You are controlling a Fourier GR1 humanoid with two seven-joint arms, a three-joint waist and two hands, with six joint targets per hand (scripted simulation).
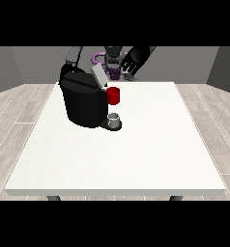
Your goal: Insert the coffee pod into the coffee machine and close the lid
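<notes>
A black coffee machine [83,102] stands on the white table [136,154] at the back left. Its grey lid [99,76] is tilted up and open. A red pod holder [113,95] shows at the machine's front, with a small grey cup [115,119] on the base below it. The hand at the view's right [130,61] hovers raised above the table's far edge, right of the lid, its fingers closed around the small, light coffee pod. The hand at the view's left [67,69] is behind the machine's top and mostly hidden. The coffee pod is only partly visible.
The robot's torso [112,60] stands behind the table's far edge. Wood flooring surrounds the table, with grey walls at the back.
</notes>
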